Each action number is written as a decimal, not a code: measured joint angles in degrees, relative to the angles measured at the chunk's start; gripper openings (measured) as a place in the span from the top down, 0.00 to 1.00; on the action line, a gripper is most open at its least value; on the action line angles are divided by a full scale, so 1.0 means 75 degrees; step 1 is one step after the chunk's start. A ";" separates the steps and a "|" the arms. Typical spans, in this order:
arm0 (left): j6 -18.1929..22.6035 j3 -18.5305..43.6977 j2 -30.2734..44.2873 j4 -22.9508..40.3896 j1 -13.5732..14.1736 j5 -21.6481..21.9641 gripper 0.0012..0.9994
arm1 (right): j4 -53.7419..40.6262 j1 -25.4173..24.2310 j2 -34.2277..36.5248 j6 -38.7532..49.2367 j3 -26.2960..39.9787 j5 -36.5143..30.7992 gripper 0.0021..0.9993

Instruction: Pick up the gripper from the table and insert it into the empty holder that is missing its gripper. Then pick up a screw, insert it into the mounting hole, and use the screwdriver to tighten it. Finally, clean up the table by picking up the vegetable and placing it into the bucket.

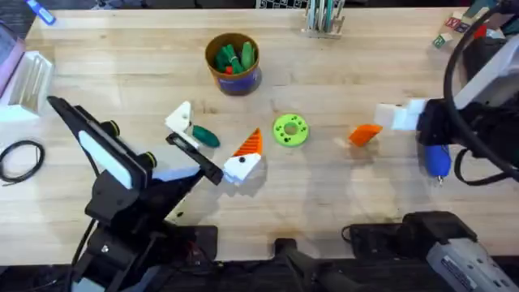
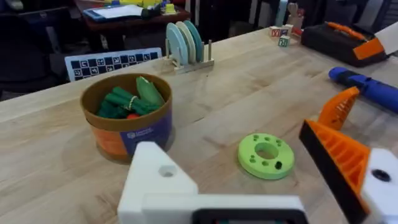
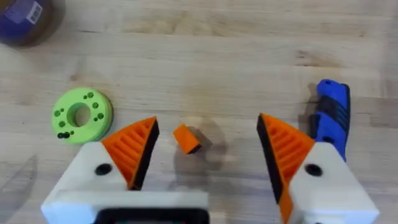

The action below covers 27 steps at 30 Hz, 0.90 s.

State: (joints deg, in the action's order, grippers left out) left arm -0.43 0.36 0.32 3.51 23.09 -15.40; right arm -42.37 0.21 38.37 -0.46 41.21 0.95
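- Now I judge cleanup is in hand: one vegetable (image 1: 204, 135) lies on the counter (image 1: 340, 211), near the bucket (image 1: 233, 63).
- My left hand (image 1: 215, 152) is apart beside it; my right hand (image 3: 205, 146) is apart too.
- Next I'd close on it.

Vegetable (image 1: 205, 136) left of disc (image 1: 290, 130), bucket (image 1: 233, 75) behind.

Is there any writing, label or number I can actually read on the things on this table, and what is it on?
None can be read.
Bucket: a white label on its blue band, too blurred.
Toy blocks at the far edge: letter-like marks, too small.
Card behind the bucket: a black-and-white checker pattern, no words.
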 joint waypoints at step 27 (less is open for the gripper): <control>-0.0003 0.0000 0.0000 0.0000 0.0000 0.0000 0.01 | -0.0643 0.0438 0.0539 0.0082 0.0038 0.1436 0.03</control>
State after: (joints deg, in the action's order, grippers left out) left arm -0.45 0.36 0.31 3.51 23.09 -15.40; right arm -47.19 3.50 42.42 0.16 41.50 11.72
